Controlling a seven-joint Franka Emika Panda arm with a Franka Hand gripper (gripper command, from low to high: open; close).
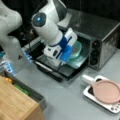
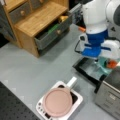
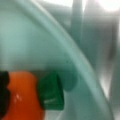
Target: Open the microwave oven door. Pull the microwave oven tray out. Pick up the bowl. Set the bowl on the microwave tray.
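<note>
Already the door [image 1: 53, 68] lay open and the tray [image 1: 77, 62] was out; the bowl [image 1: 76, 48] rested on it, jaws letting go of its rim.

Pink pan [image 1: 106, 91] [image 2: 57, 101] sits on white electric hob, on grey worktop [image 1: 65, 100] [image 2: 27, 67]. Wooden drawer cabinet [image 2: 37, 20] [image 1: 15, 105] at a front view's top left, one drawer [image 2: 50, 33] open with green and yellow items inside.
</note>
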